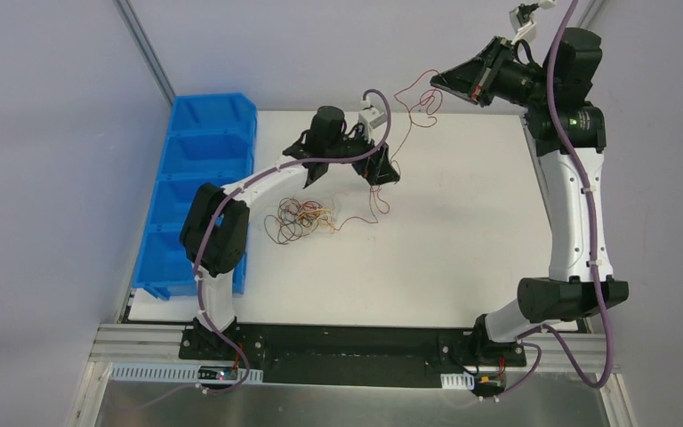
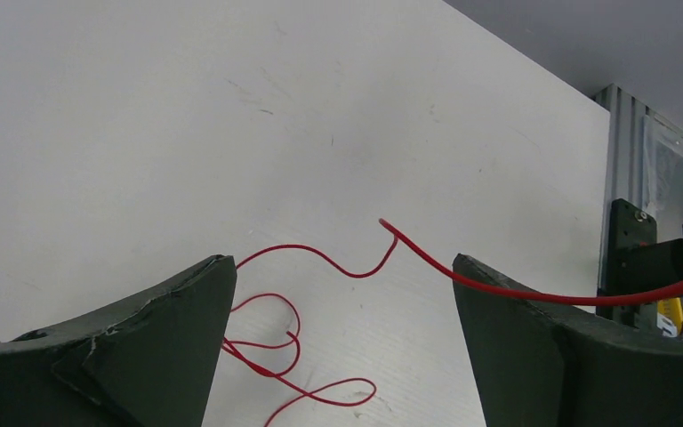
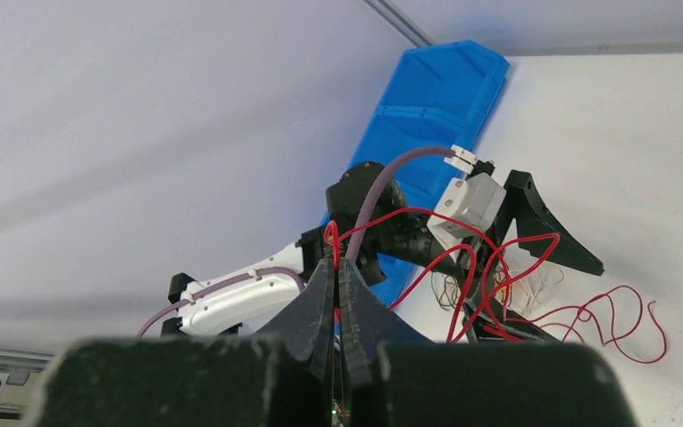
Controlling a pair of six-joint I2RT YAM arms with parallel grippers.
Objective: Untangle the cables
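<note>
A tangled bunch of thin cables [image 1: 301, 218] in red, orange-yellow and dark strands lies on the white table [image 1: 462, 240], left of centre. One long red wire [image 1: 413, 98] rises from the table to my right gripper [image 1: 434, 82], which is raised at the back and shut on its end [image 3: 336, 262]. The wire's loops [image 3: 516, 258] hang down past my left gripper [image 1: 345, 173]. That gripper is open well above the table, with curls of the red wire [image 2: 356, 274] lying between its fingers [image 2: 340, 260]. One strand crosses the right finger [image 2: 516, 289].
A row of blue bins [image 1: 204, 178] lines the table's left edge, behind the left arm [image 3: 427, 98]. Purple hoses run along both white arms. The right arm's base [image 2: 640, 258] and the table's metal rail stand at the near edge.
</note>
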